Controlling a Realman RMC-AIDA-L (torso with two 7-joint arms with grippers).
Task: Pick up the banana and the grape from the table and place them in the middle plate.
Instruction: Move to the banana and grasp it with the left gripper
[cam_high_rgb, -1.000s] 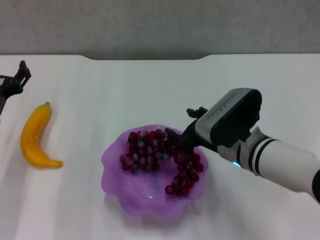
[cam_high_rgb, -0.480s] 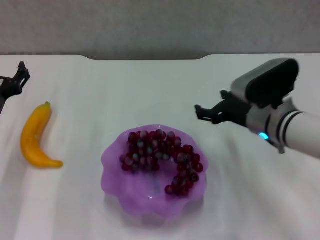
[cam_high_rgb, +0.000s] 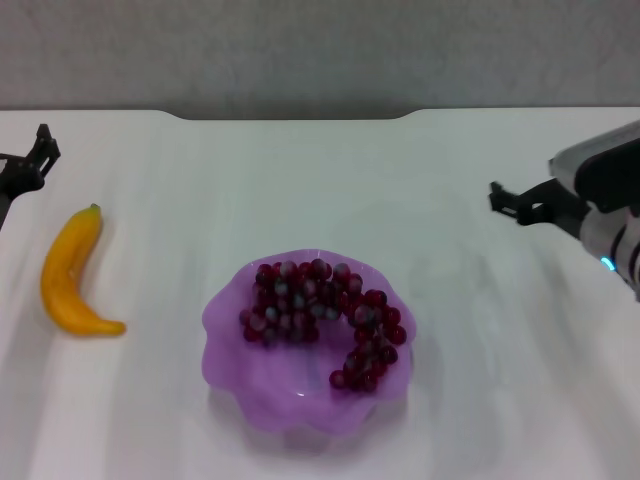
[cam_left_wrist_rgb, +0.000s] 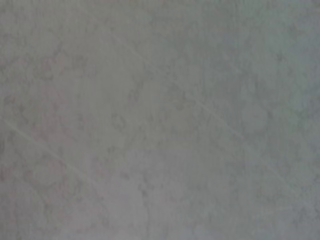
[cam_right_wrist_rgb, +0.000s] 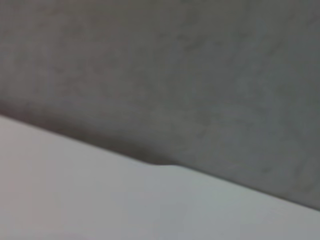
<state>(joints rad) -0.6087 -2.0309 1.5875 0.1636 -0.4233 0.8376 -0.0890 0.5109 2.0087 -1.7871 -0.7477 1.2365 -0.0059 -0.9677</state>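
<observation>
The grape (cam_high_rgb: 320, 312) bunch lies inside the middle plate (cam_high_rgb: 262, 388), a light-purple scalloped dish at the centre front of the white table (cam_high_rgb: 300, 190). On the table to the plate's left lies the yellow banana (cam_high_rgb: 72, 275), stem end pointing away. My right gripper (cam_high_rgb: 512, 205) hovers open and empty at the right, well clear of the plate. At the far left edge, just beyond the banana's stem, my left gripper (cam_high_rgb: 32, 160) is parked. Neither wrist view shows a task object.
A grey wall (cam_high_rgb: 320, 50) runs behind the table's far edge, which has a shallow notch in its middle. The right wrist view shows that wall (cam_right_wrist_rgb: 200, 75) above the table edge (cam_right_wrist_rgb: 100, 200).
My right gripper has let go of the grapes in the plate and has pulled back up and to the right. The grapes stay in the dish. The left arm and banana have not moved.
</observation>
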